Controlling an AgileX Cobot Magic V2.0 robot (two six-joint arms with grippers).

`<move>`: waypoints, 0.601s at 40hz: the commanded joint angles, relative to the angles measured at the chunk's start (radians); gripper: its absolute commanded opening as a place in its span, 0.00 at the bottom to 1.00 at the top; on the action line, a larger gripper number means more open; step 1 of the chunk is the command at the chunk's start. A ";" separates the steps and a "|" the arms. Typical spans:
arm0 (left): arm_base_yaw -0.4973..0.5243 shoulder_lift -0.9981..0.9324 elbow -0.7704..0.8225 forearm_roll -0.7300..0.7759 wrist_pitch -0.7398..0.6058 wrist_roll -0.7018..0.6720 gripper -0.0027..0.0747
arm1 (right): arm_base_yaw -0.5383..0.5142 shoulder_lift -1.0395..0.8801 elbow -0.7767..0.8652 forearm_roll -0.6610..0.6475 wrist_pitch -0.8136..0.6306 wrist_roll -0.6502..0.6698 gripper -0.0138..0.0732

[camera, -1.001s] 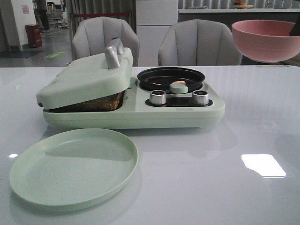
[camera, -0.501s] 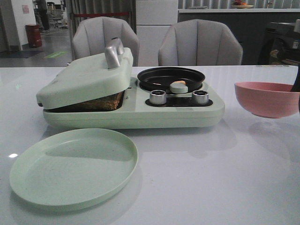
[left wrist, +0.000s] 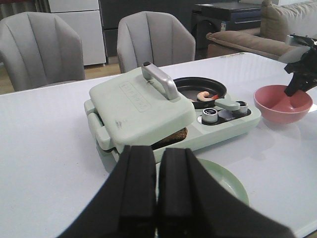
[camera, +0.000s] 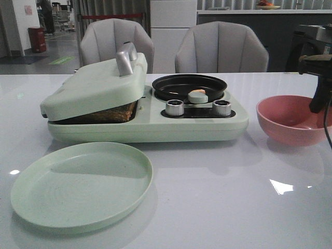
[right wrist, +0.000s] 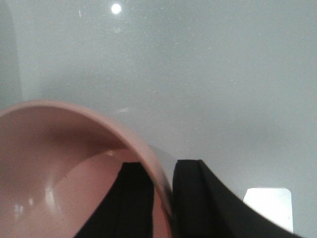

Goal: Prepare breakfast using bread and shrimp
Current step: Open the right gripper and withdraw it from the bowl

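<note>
Glossy white table (camera: 218, 207) with two grey chairs (camera: 220, 46) behind it, and the mint breakfast maker (camera: 145, 122) is the thing to steer by. The bread (camera: 106, 114) sits under its half-closed lid (camera: 93, 85), dark crust poking out of the gap, and the shrimp (left wrist: 203, 94) lies in the little black pan (camera: 189, 85) on the maker's other half, just behind the knobs (camera: 175, 107). A pale green plate (camera: 80, 184) waits right in front of the maker. Out to the maker's right, the right gripper (right wrist: 163, 198) is opening its fingers on the rim of the pink bowl (camera: 288, 119), one inside and one outside, and the bowl looks like it's resting on the table. The left gripper (left wrist: 157, 198) hangs back on the near side of the maker, fingers pressed together on nothing. My worry: if the right one lifts off before fully letting go, that thin rim could catch and tip or drag the bowl across the slick tabletop. Also the lid is only propped on the bread, so any bump could shift it.
</note>
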 commanded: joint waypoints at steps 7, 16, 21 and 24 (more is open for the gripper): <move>-0.002 0.003 -0.025 -0.016 -0.080 -0.008 0.18 | 0.007 -0.073 -0.076 -0.033 0.021 -0.024 0.63; -0.002 0.003 -0.025 -0.016 -0.080 -0.008 0.18 | 0.007 -0.172 -0.178 -0.180 0.183 -0.024 0.68; -0.002 0.003 -0.025 -0.016 -0.080 -0.008 0.18 | 0.020 -0.275 -0.173 -0.160 0.187 -0.024 0.68; -0.002 0.003 -0.025 -0.016 -0.080 -0.008 0.18 | 0.051 -0.349 -0.149 -0.122 0.152 -0.032 0.68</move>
